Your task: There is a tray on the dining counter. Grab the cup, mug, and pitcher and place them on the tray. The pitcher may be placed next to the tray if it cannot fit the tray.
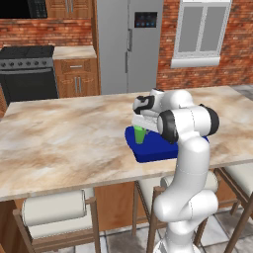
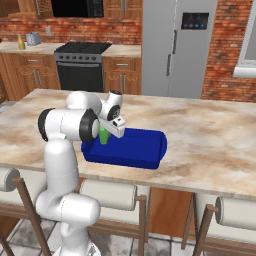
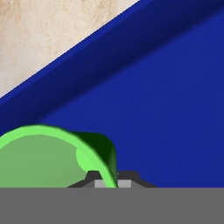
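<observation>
One green vessel [image 1: 140,135] stands upright on one deep-blue tray [image 1: 153,150] on the marbled tabletop [image 1: 64,138]. The arm hides much of it, so cup or mug is unclear. The fingers [image 3: 109,178], mostly cut off, are closed on its rim.

a grey double-door fridge [image 1: 129,45] stands against the red brick wall [image 1: 237,44], with a white-framed window [image 1: 200,30] to its right in the left base view. left of the fridge a black stove [image 1: 27,71] sits between wooden cabinets [image 1: 75,74], and a black microwave [image 2: 77,7] hangs above it. stools with pale padded backs [image 1: 54,207] on wooden frames are tucked along the near side, and a small grey toaster [image 2: 33,38] sits on the far worktop beside a yellow bottle-like thing [image 2: 21,42].
</observation>
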